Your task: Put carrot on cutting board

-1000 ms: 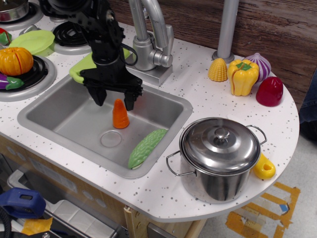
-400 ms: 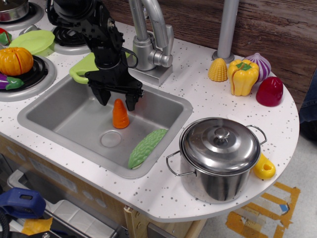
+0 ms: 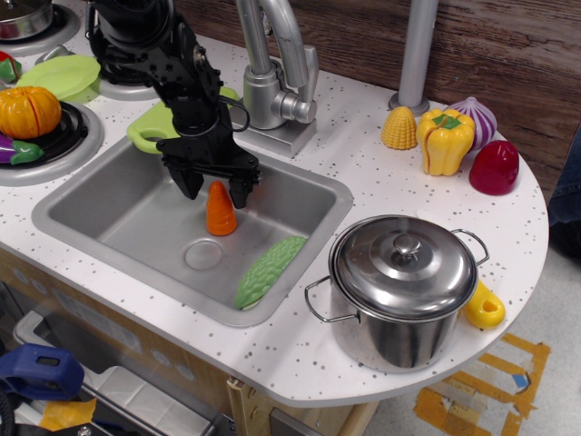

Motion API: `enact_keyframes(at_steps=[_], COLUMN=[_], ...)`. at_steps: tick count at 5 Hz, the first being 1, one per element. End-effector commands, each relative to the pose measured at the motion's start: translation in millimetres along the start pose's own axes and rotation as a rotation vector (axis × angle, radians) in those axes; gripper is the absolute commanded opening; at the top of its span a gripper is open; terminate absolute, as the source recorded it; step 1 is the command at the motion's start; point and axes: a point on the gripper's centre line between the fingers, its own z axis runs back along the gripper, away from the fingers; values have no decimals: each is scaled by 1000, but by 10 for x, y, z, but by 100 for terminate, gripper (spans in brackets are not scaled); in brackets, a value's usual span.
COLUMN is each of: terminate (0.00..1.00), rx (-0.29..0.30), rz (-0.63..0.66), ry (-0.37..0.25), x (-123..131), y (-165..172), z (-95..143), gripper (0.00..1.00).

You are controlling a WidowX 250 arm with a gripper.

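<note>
The orange carrot [image 3: 221,212] stands upright, tip up, on the floor of the steel sink [image 3: 109,209]. My black gripper [image 3: 216,190] hangs open right over it, one finger to each side of the carrot's tip, not closed on it. The lime-green cutting board [image 3: 152,124] lies on the counter at the sink's back left edge, mostly hidden behind my arm; its handle hole shows at the near end.
A bumpy green gourd [image 3: 269,270] lies in the sink's front right. The faucet [image 3: 272,73] stands just behind my gripper. A steel pot [image 3: 404,286] sits right of the sink. A pumpkin [image 3: 27,111] and a pale green plate [image 3: 62,75] sit on the burners at left.
My gripper has shifted slightly down and right over the carrot and stayed open. The carrot has not moved.
</note>
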Motion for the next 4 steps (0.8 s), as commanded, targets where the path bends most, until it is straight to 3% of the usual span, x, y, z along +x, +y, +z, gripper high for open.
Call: enact_keyframes(at_steps=[1,3,4], terminate=[0,0,0], rx=[-29,-39,-25], rz=[2,17,25], ry=[-42,-48,-47], x=[80,-34,-61], y=[58,42,7], z=[-16,-75,-37], gripper=[100,100,0])
